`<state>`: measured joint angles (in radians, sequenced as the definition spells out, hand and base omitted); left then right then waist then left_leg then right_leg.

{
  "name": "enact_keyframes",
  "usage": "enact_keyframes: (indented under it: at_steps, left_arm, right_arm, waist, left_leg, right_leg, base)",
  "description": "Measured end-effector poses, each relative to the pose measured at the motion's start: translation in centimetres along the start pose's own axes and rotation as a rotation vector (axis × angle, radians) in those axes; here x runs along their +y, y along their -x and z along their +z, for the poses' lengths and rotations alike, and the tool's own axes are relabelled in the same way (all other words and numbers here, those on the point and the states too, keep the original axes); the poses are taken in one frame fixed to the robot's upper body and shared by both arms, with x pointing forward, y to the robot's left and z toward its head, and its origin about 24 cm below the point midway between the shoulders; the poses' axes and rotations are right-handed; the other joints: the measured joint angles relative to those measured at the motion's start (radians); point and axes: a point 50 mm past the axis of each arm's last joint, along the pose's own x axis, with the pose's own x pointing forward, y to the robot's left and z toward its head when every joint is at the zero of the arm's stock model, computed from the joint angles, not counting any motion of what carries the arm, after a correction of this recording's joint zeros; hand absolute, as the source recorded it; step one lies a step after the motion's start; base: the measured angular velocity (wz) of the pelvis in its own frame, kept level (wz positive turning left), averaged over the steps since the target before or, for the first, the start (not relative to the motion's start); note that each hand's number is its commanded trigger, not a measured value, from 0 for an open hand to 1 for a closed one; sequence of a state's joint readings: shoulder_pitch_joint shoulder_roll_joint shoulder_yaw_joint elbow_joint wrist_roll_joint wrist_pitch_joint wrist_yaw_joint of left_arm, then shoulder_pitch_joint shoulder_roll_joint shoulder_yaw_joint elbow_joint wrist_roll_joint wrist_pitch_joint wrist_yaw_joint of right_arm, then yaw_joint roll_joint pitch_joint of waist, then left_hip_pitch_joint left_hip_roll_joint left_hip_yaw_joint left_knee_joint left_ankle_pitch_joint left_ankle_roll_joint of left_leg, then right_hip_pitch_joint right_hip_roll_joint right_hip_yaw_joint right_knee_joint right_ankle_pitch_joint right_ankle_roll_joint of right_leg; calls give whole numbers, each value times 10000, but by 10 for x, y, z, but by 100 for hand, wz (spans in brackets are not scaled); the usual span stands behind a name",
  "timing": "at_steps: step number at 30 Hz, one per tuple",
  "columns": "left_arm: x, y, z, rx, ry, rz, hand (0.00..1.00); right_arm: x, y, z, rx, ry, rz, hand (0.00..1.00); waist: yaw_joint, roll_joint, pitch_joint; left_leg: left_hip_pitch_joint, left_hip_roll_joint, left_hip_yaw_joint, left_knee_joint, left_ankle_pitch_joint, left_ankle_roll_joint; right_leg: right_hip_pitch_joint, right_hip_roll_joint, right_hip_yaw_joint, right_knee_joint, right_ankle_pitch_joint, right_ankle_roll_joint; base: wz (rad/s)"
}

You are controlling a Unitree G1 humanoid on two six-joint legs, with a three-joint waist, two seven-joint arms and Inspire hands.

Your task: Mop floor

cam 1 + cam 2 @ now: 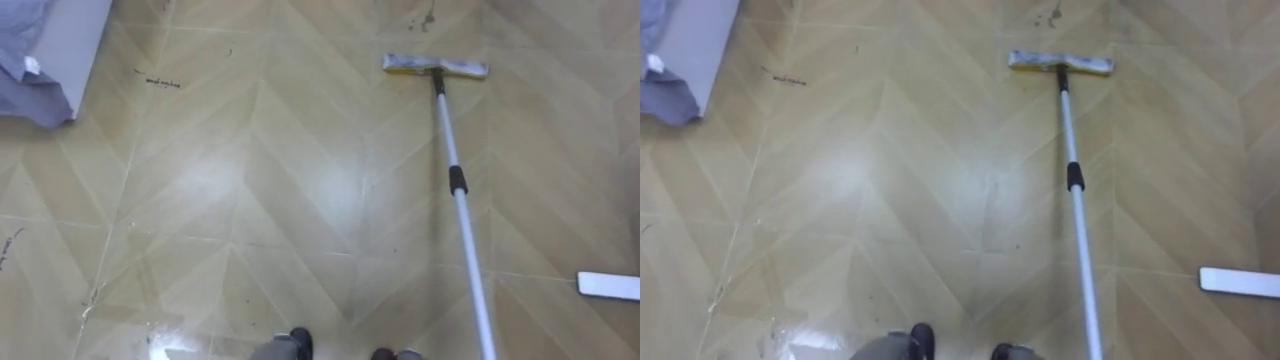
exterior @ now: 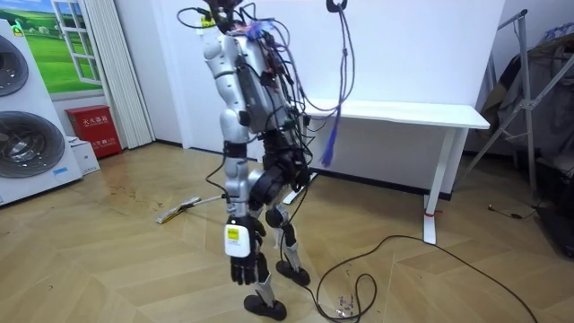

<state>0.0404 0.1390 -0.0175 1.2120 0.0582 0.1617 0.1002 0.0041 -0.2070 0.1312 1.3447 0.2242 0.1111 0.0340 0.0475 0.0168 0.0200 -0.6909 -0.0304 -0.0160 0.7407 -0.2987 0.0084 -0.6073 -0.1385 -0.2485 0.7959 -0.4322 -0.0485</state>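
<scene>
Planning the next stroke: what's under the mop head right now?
The mop head lies flat on the floor, so whatever is beneath it is covered. Bare floor shows around it, with dark specks just beyond its far edge.

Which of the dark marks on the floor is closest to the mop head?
The dark smudge just beyond the mop head, at the view's top; the streak near the grey cloth lies far left.
</scene>
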Motion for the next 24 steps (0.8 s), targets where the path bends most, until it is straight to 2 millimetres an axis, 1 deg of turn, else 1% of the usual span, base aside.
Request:
enact_keyframes:
  at_steps: [1, 2, 3, 4, 5, 6, 7, 8, 9, 10, 11, 12, 13, 14, 15, 16, 17, 18, 19, 20, 21, 22, 23, 24]
  left_arm:
    - [0, 0, 0, 2, -96, 9, 0]
    - [0, 0, 0, 3, -112, -5, 0]
    - [-1, 0, 1, 30, -130, -36, 0]
    - [-1, 0, 1, 39, -134, -49, 0]
    - [0, 0, 1, 60, -177, -35, 0]
    - [0, 0, 0, 110, -20, -45, 0]
    - [0, 0, -4, 213, 260, -78, 0]
    - [2, 0, -3, 190, 434, -60, 0]
    - [8, 0, -2, 125, 713, 25, 0]
    - [16, -1, -4, 109, 830, 179, 0]
    - [19, -1, -2, -1, 844, 261, 0]
    - [26, -1, 2, -196, 827, 403, 0]
    - [29, -1, 3, -281, 751, 428, 0]
    - [28, -1, 3, -286, 645, 385, 0]
    - [26, -1, 1, -240, 604, 200, 0]
    - [23, -1, 2, -253, 380, -35, 0]
    - [21, -1, 1, -237, 216, -149, 0]
    - [20, -1, -4, -42, 21, -380, 0]
    - [19, -1, -9, 248, 27, -545, 0]
    - [19, -2, -8, 406, 12, -674, 0]
    - [18, -2, -5, 406, 23, -729, 0]
    - [12, -2, -3, 427, 37, -851, 0]
    - [11, -2, 1, 371, 47, -879, 0]
    - [7, -2, 9, 151, -12, -900, 0]
  right_arm:
    - [1, 0, 2, 33, -61, 20, 100]
    - [1, 0, 4, 43, -86, 19, 100]
    - [0, 0, 12, 6, -108, 3, 100]
    - [-2, 1, 22, -38, -103, -37, 100]
    - [-3, 1, 28, -63, -58, -43, 100]
    - [-9, 3, 44, -254, -15, -24, 100]
    - [-19, 8, 68, -586, 158, -111, 100]
    - [-24, 11, 81, -841, 255, -128, 100]
    - [-31, 18, 108, -1445, 425, -89, 100]
    - [-37, 26, 131, -2026, 597, -11, 100]
    - [-39, 29, 140, -2262, 678, 26, 100]
    - [-41, 34, 152, -2634, 740, 142, 100]
    - [-42, 37, 159, -2787, 693, 270, 100]
    - [-43, 38, 159, -2790, 603, 323, 100]
    - [-47, 39, 159, -2735, 604, 343, 100]
    - [-53, 37, 151, -2525, 534, 234, 100]
    - [-56, 37, 148, -2471, 495, 172, 100]
    - [-60, 32, 133, -2081, 341, 123, 100]
    - [-62, 27, 113, -1634, 174, 128, 100]
    - [-62, 21, 93, -1156, 95, 154, 100]
    - [-63, 20, 84, -944, 80, 129, 100]
    - [-67, 17, 65, -477, -87, -19, 100]
    - [-69, 16, 55, -222, -149, -101, 100]
    - [-72, 15, 34, 285, -208, -249, 100]
  waist:
    - [164, -8, -10]
    - [192, -7, -10]
    - [332, -18, -23]
    - [488, -64, -11]
    - [609, -87, 1]
    - [928, -176, 3]
    - [1148, -282, 69]
    - [1224, -282, 70]
    - [1308, -561, 199]
    - [1446, -649, 222]
    - [1516, -699, 195]
    - [1606, -890, 203]
    - [1703, -1037, 222]
    - [1741, -1074, 228]
    - [1765, -1137, 169]
    - [1697, -939, 175]
    - [1672, -802, 177]
    - [1658, -592, 93]
    - [1604, -360, 26]
    - [1342, -239, -35]
    - [1151, -195, -59]
    - [720, -46, -66]
    - [556, -3, -66]
    - [339, 91, -76]
  left_leg:
    - [-160, 14, -23, 172, -34, -62]
    - [-236, 22, -62, 247, -3, -113]
    - [-437, 47, -152, 558, 41, -203]
    - [-837, 151, -117, 1436, 109, -321]
    - [-1131, 217, -72, 2316, 209, -443]
    - [-1696, 253, -88, 4312, 751, -481]
    - [-2246, 332, -82, 5710, 1833, -526]
    - [-2544, 339, -108, 6173, 2515, -560]
    - [-3227, 310, -104, 7350, 3863, -832]
    - [-4005, 338, -101, 8969, 3810, -793]
    - [-4369, 345, -28, 9622, 3627, -665]
    - [-4938, 412, 219, 10342, 3202, -489]
    - [-5262, 432, 454, 10202, 2750, -365]
    - [-5309, 428, 518, 9928, 2528, -353]
    - [-5171, 432, 651, 8623, 2186, -360]
    - [-4682, 402, 703, 6589, 1975, -377]
    - [-4338, 376, 707, 5484, 1913, -358]
    - [-3645, 423, 695, 3437, 1837, -242]
    - [-3023, 485, 765, 2188, 1695, -102]
    - [-2836, 290, 1135, 1949, 886, 597]
    - [-2804, 165, 1298, 1961, 707, 811]
    - [-2723, -252, 1400, 2072, 405, 1080]
    - [-2641, -456, 1448, 2173, 228, 1211]
    - [-2405, -772, 1467, 2387, -131, 1449]
  right_leg:
    - [-149, 45, -52, 251, -97, -158]
    - [-242, 59, -59, 338, -118, -196]
    - [-416, 28, -69, 562, -200, -265]
    - [-658, 26, -109, 916, -323, -409]
    - [-791, 20, -108, 1148, -412, -486]
    - [-908, 25, -74, 1612, -565, -618]
    - [-976, 73, -56, 1926, -652, -664]
    - [-1000, 92, -18, 2061, -682, -703]
    - [-1036, 87, 103, 2391, -803, -791]
    - [-1050, 89, 144, 2696, -950, -927]
    - [-1056, 91, 152, 2797, -1034, -939]
    - [-1054, 81, 216, 2886, -1134, -953]
    - [-1016, 40, 346, 2882, -1181, -905]
    - [-992, 8, 413, 2875, -1223, -842]
    - [-931, -157, 415, 2877, -1380, -642]
    - [-796, -180, 405, 2866, -1585, -319]
    - [-674, -187, 350, 2870, -1689, -212]
    - [-509, -217, 208, 2894, -1871, -202]
    - [-280, -379, 50, 2961, -2124, -97]
    - [-133, -755, 15, 3053, -2334, 184]
    - [-82, -942, 11, 3117, -2372, 296]
    - [-150, -1127, 373, 3736, -2206, 419]
    - [-290, -1192, 751, 4191, -1923, 511]
    - [-633, -1131, 1567, 5175, -1103, 731]
  base:
    - [9]
    - [6]
    - [0]
    - [-12]
    - [-49]
    - [-77]
    - [-81]
    - [-66]
    - [-44]
    - [-33]
    - [-12]
    - [4]
    - [6]
    - [10]
    - [21]
    - [29]
    - [30]
    - [22]
    - [38]
    - [49]
    - [85]
    - [82]
    - [90]
    - [57]
